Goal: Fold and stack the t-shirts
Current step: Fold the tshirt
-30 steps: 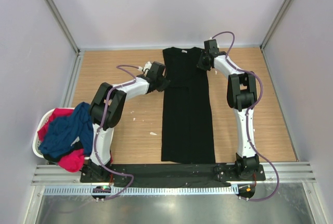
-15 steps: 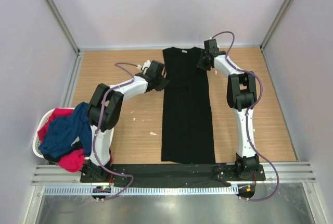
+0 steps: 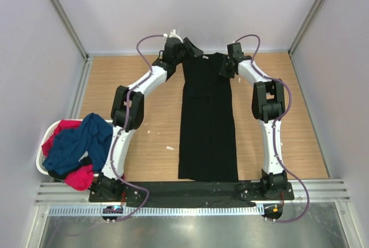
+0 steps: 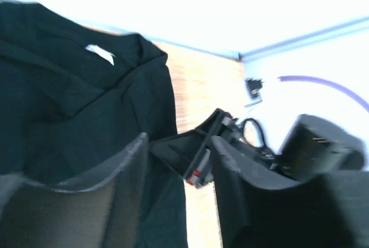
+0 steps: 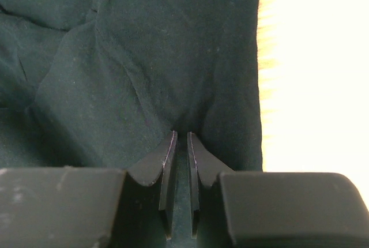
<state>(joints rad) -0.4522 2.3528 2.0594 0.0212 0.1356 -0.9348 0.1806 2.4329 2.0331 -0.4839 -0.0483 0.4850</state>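
Moved: the left gripper (image 3: 190,49) has swung from the left edge of the black t-shirt (image 3: 207,121) out to its collar end at 12 o'clock, and its jaws have parted on the way. The right gripper (image 3: 227,67) has kept its place.
Left gripper: jaws apart, nothing between them; the view is blurred.
Right gripper: jaws narrow, pinching a pucker of black cloth at the right shoulder edge.
Lie from left gripper: the collar with its neck label (image 4: 101,53) is just beside it, toward 5 o'clock.
Black t-shirt: a long narrow strip flat on the table (image 3: 144,138), long axis 12 to 6, collar at 12.
Nearer arm: both sit at the collar end, the right on its shoulder, the left raised well above the shirt; the hem at 6 is unattended.
Judgement: the left shoulder awaits a grip to match the right.
Others: navy t-shirt (image 3: 75,141) and red-pink t-shirt (image 3: 78,177) heaped in the basket (image 3: 41,154) at 8 o'clock.
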